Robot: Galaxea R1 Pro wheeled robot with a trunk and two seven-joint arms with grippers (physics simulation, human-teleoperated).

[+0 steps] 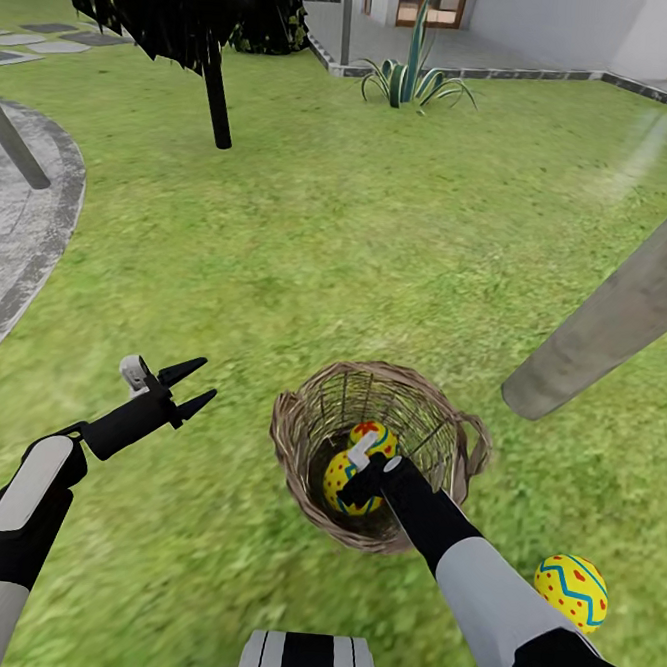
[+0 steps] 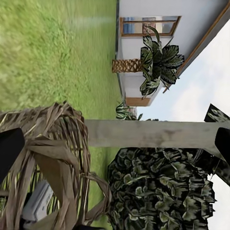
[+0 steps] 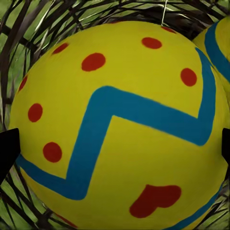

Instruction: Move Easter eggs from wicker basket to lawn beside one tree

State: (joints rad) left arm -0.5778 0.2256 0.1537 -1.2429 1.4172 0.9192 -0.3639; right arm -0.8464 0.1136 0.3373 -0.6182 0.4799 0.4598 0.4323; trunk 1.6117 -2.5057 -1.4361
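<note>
Inside the wicker basket (image 1: pixel 295 441), your right gripper (image 1: pixel 363 473) has its fingers open around the near egg (image 3: pixel 120 124), directly ahead; nothing is gripped yet. The left gripper (image 1: pixel 191 385) is open and empty.

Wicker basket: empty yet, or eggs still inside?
Not empty. The wicker basket holds two Easter eggs, with the right hand reaching in at the nearer one. A third egg lies on the lawn.

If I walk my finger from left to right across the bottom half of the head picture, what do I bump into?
Left pincer → basket → egg in the basket → egg on the grass.
</note>
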